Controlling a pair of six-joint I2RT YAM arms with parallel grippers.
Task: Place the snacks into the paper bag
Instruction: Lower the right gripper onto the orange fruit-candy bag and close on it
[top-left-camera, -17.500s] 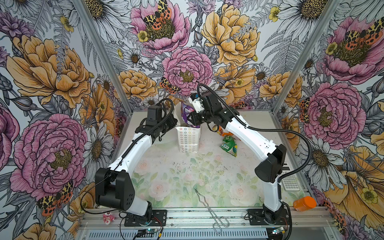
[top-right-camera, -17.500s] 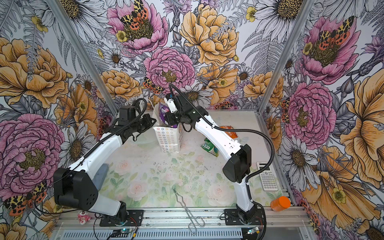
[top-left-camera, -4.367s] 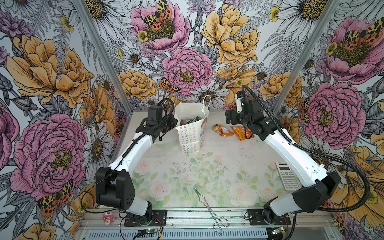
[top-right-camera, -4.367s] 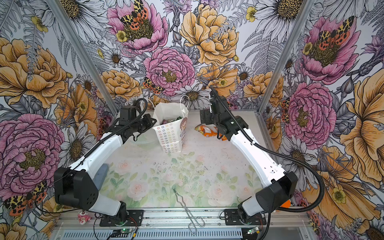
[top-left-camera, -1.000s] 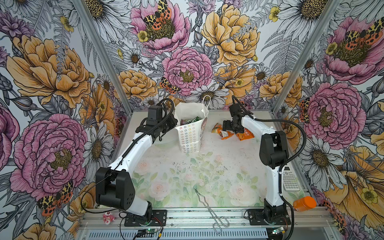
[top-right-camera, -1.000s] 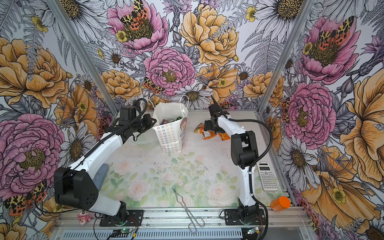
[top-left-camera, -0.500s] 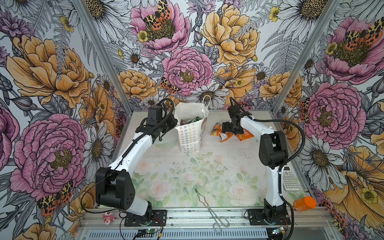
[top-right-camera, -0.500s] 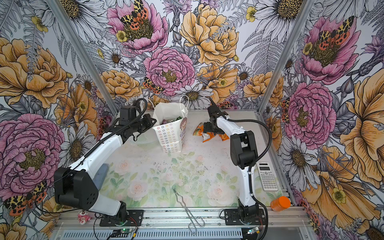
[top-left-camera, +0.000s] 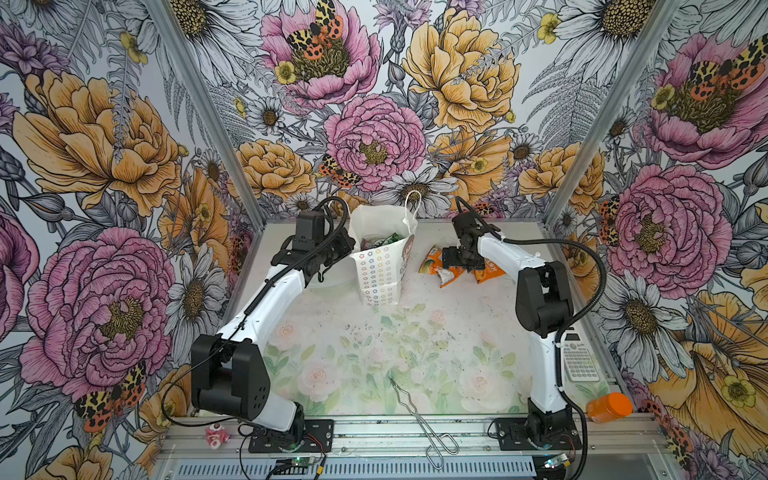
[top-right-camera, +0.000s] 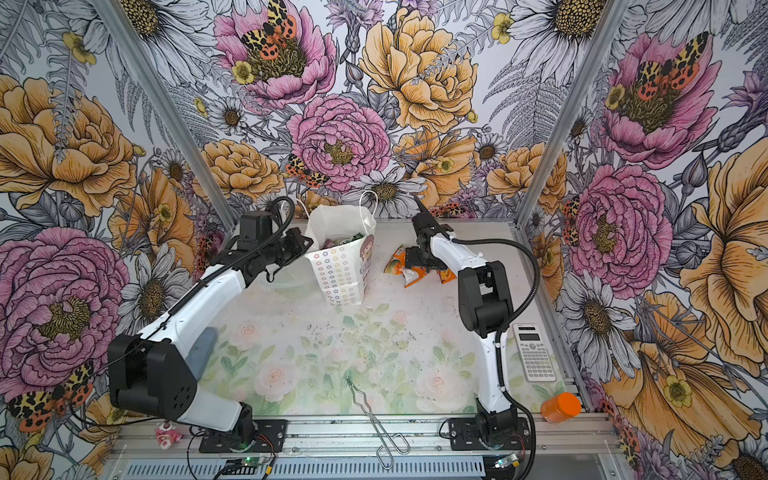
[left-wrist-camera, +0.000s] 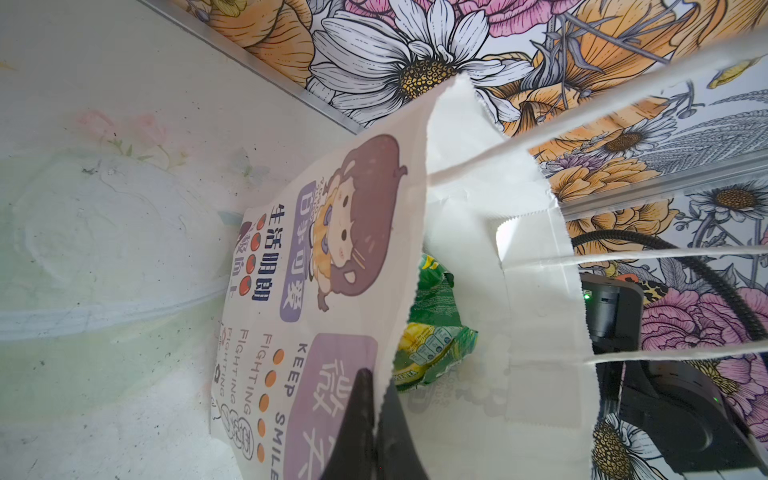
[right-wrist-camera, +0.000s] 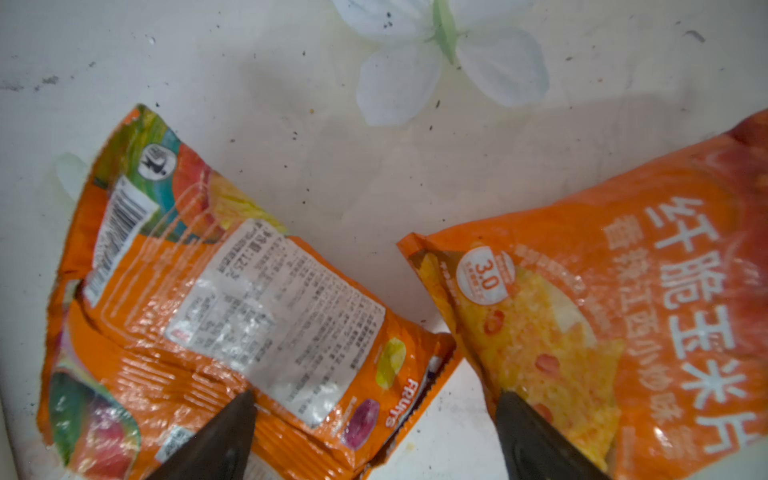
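- The table (top-left-camera: 374, 332), covered in a pale flower print, carries the paper bag (top-left-camera: 380, 270) toward its far edge. All places below are given from this bag.
- The left arm (top-left-camera: 266, 303) is stretched from its base, well in front of the bag, up and forward to the bag's left side. The wrist is level with the rim.
- The right arm (top-left-camera: 511, 257) is folded: the upper link is raised nearly upright and the elbow is high. The forearm is reached toward the bag's right side, with the wrist bent downward.
- The bag is seen upright with its mouth open, the cartoon girl on its face and coloured flower outlines on its side.
- Metal tongs (top-left-camera: 419, 411) are laid well in front of the bag.
- A calculator (top-left-camera: 575, 357) is laid well to the bag's right and nearer the front.
- The left gripper (left-wrist-camera: 376, 399) is pressed together on the bag's rim, with the printed wall pinched between the fingertips.
- The right gripper (right-wrist-camera: 374, 399) is spread wide over two packets near the bag's right. Contact cannot be told.
- A fruit-printed orange packet (right-wrist-camera: 232, 316) is laid flat just right of the bag.
- A lettered orange packet (right-wrist-camera: 644, 311) is laid just beyond it, farther from the bag.
- A green packet (left-wrist-camera: 432, 332) is seen inside the bag.
- An orange bottle (top-left-camera: 609, 407) is laid far to the bag's front right.
- A pink toy (top-left-camera: 217, 435) is laid far to the bag's front left.
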